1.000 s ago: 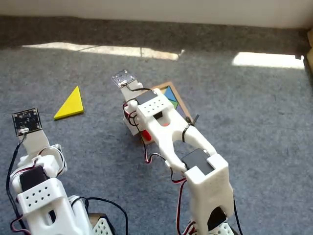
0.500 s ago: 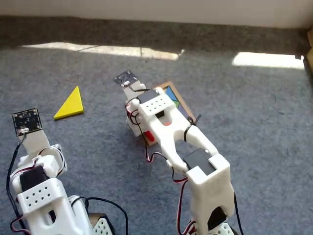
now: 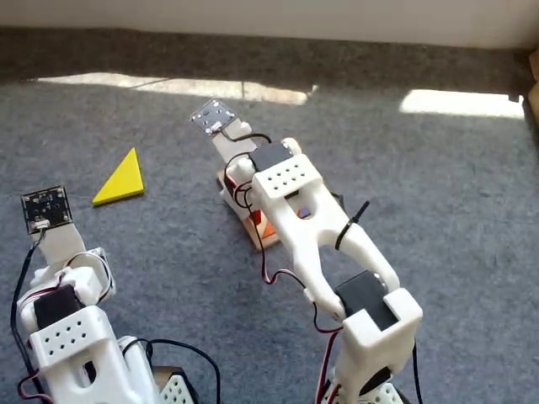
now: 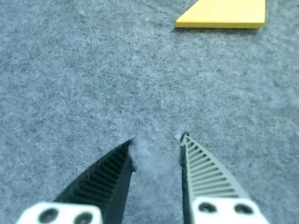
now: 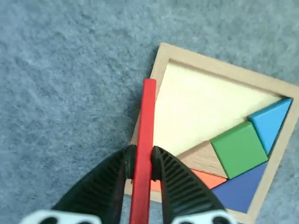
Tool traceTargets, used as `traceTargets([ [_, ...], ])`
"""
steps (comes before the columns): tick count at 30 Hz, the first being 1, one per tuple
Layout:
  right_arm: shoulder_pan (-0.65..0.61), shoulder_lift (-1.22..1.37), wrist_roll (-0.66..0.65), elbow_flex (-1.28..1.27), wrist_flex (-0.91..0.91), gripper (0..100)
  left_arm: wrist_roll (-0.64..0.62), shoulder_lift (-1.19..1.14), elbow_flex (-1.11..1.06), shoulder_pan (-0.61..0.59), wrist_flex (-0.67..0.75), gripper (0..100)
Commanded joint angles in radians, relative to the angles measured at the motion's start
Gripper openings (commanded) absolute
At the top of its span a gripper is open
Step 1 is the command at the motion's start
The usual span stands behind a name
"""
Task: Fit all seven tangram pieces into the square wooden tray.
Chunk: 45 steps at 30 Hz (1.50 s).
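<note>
The right arm has swung across the square wooden tray point(image 5: 161, 53) since the earlier frames and now covers the corner where coloured pieces showed in the high view. The right gripper point(image 5: 140, 156) is clamped on the flat faces of a red piece point(image 5: 147, 135), held on edge above the tray wall that borders the bare part of the tray floor.

The opposite corner is packed with a green square point(image 5: 238, 148), a light blue triangle point(image 5: 271, 122), a dark blue piece point(image 5: 243, 189), an orange piece point(image 5: 205, 179) and a plain wood triangle point(image 5: 205, 158).

The left gripper point(image 4: 157, 142) hangs with its jaws apart and empty over the carpet point(image 4: 70, 70). The yellow triangle point(image 3: 122, 178) lies flat on the carpet, well apart from the tray.

The pieces look thin, stiff and light, probably with smooth painted faces that could slip. The red one likely has to tip flat before it seats. The yellow one, lying low on the carpet, is best pinched across two of its edges.
</note>
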<state>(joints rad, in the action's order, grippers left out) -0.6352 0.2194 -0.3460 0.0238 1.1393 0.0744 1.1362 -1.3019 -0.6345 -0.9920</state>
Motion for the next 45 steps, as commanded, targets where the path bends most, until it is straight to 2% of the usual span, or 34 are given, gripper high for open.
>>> traceTargets([
  [1, 0.021, -0.090, -0.071, 0.007, 0.012, 0.5, -0.006, 0.013, 0.015, -0.008, 0.011, 16],
  [6, 0.024, -0.041, -0.133, 0.013, 0.002, 1.4, -0.006, 0.013, 0.015, -0.008, 0.011, 16],
  [11, 0.035, 0.021, -0.130, 0.013, 0.002, 12.8, -0.006, 0.013, 0.015, -0.008, 0.011, 16],
  [14, 0.058, 0.027, -0.130, 0.013, 0.002, 15.0, -0.006, 0.013, 0.015, -0.008, 0.011, 16],
  [24, 0.067, 0.016, -0.130, 0.059, 0.008, 15.0, -0.006, 0.013, 0.015, -0.008, 0.009, 16],
  [29, 0.067, -0.087, -0.130, 0.124, 0.012, 14.9, -0.006, 0.013, 0.015, -0.008, 0.009, 16],
  [35, 0.068, -0.186, -0.130, -0.002, 0.128, 14.7, -0.006, 0.013, 0.015, -0.008, 0.009, 16],
  [41, 0.131, -0.186, -0.130, -0.163, 0.101, 2.1, -0.006, 0.013, 0.015, -0.008, 0.009, 16],
  [45, 0.179, -0.185, -0.130, -0.231, 0.008, 0.6, -0.006, 0.013, 0.015, -0.008, 0.009, 16],
])
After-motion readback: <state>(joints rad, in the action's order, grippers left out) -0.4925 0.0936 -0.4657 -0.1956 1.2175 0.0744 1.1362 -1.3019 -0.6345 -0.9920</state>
